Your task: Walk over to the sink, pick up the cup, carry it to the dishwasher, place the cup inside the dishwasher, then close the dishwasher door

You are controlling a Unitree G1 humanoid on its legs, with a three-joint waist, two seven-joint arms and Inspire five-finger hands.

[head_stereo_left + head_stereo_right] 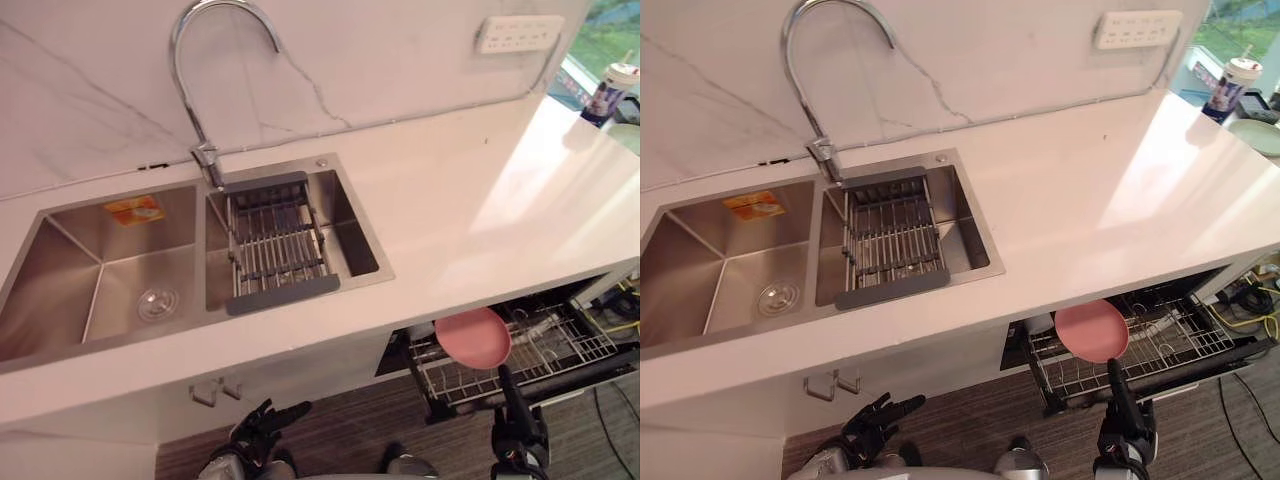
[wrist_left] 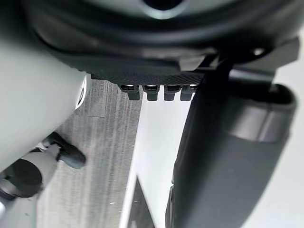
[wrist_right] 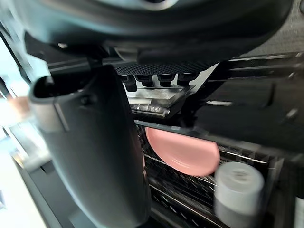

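Observation:
A white cup [image 3: 237,190] sits in the wire rack [image 1: 560,345] of the open dishwasher, beside a pink plate [image 1: 473,338]. The dishwasher lies under the counter at the right. My right hand [image 1: 518,430] hangs open just in front of the rack, fingers straight, holding nothing. My left hand [image 1: 262,425] hangs low before the cabinet under the sink, fingers relaxed and spread, also holding nothing. The steel double sink [image 1: 60,260] has a grey drain rack [image 1: 277,245] across its right basin and an orange sticker in the left one.
A curved tap [image 1: 205,60] rises behind the sink. The white counter [image 1: 480,200] runs to the right, where a drink cup with a lid [image 1: 610,88] stands at the far corner. A socket strip [image 1: 518,33] is on the wall.

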